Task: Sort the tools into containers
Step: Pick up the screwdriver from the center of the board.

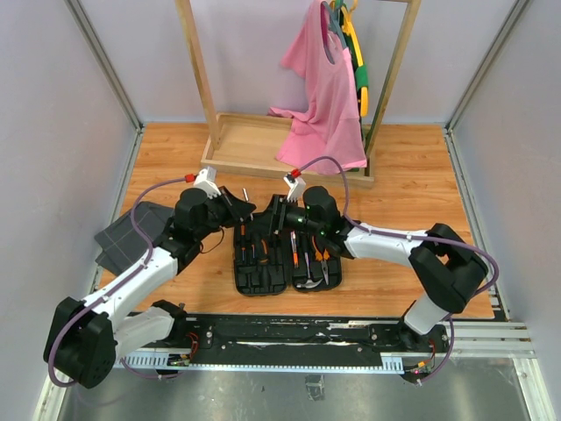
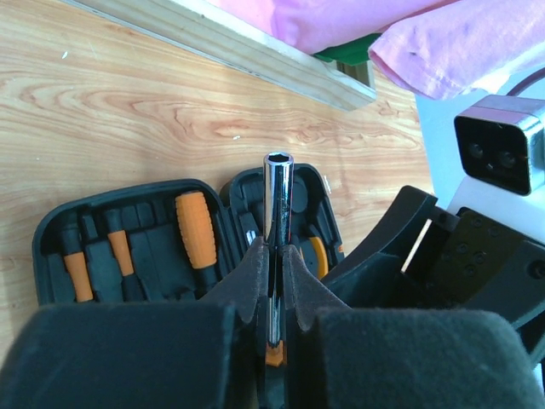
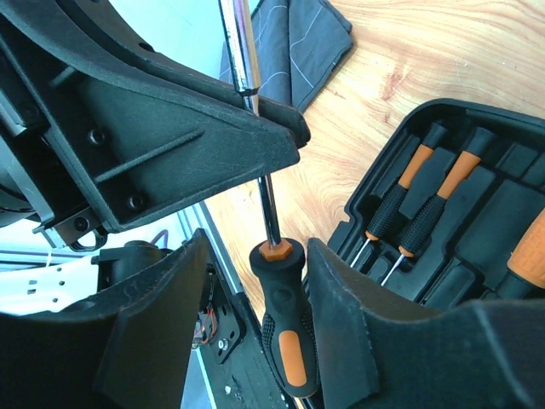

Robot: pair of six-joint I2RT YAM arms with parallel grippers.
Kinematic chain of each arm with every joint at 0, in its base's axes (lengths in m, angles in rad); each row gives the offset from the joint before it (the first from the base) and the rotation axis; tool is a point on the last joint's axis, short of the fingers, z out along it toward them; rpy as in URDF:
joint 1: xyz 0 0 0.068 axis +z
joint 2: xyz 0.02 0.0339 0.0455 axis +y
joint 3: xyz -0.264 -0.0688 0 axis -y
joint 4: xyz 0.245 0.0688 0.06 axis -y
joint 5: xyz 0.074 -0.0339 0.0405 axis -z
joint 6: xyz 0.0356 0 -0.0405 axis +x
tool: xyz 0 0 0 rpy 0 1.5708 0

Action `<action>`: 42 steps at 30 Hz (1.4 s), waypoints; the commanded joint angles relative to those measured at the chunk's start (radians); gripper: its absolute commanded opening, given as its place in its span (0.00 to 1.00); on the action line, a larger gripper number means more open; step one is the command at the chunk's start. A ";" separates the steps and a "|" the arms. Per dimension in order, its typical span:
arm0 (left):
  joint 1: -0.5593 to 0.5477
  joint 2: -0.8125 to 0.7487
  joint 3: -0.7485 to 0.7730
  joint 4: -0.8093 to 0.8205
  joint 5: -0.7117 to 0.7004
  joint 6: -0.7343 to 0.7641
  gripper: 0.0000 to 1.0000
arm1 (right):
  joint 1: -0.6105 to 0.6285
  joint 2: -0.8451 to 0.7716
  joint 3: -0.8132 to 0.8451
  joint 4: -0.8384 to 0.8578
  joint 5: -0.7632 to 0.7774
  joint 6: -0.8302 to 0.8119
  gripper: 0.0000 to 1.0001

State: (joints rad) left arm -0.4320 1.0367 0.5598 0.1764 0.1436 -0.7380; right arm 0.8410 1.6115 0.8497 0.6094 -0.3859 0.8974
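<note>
looking at the left gripper [image 2: 274, 257] first: its jaws are clamped tight on the chrome shaft of a screwdriver [image 2: 276, 200], and the hollow socket tip pokes out past the foam pads. the other end of that tool, a black handle with orange inserts, sits between the fingers of the right gripper [image 3: 258, 256]. from the right wrist view we see those jaws standing apart, with a clear gap on one side of the handle, so they're not squeezing it. on the other side we can't tell if the finger touches the handle or not.

so the screwdriver hangs between the two grippers, up off the desk [image 1: 421, 184], over the far end of the tool case [image 1: 260, 287]. the case lies wide open near the middle of the desk's near edge, both halves flat. in its slots we spot a fat orange handle [image 2: 197, 230], a couple of slim orange-and-black screwdrivers [image 3: 407, 175], and pliers [image 1: 323, 254] in the right half.

other stuff: a folded grey fabric [image 1: 131, 232] by the left edge, a wooden tray [image 1: 245, 145] along the far edge, and a pink shirt [image 1: 324, 96] hanging over it.
</note>
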 commanded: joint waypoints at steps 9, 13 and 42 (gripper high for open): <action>0.004 -0.066 0.005 -0.070 -0.056 0.051 0.00 | 0.016 -0.194 -0.018 -0.168 0.152 -0.209 0.72; 0.004 -0.087 -0.001 -0.098 -0.075 0.067 0.01 | 0.015 -0.325 -0.070 -0.242 0.264 -0.323 0.81; -0.018 -0.085 0.035 -0.268 -0.097 0.056 0.01 | -0.053 -0.738 -0.275 -0.584 0.544 -0.545 0.98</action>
State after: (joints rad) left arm -0.4385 0.9638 0.5667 -0.0929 0.0574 -0.6643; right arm 0.8028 0.8955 0.5884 0.0090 0.1242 0.3504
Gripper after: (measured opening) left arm 0.059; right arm 0.984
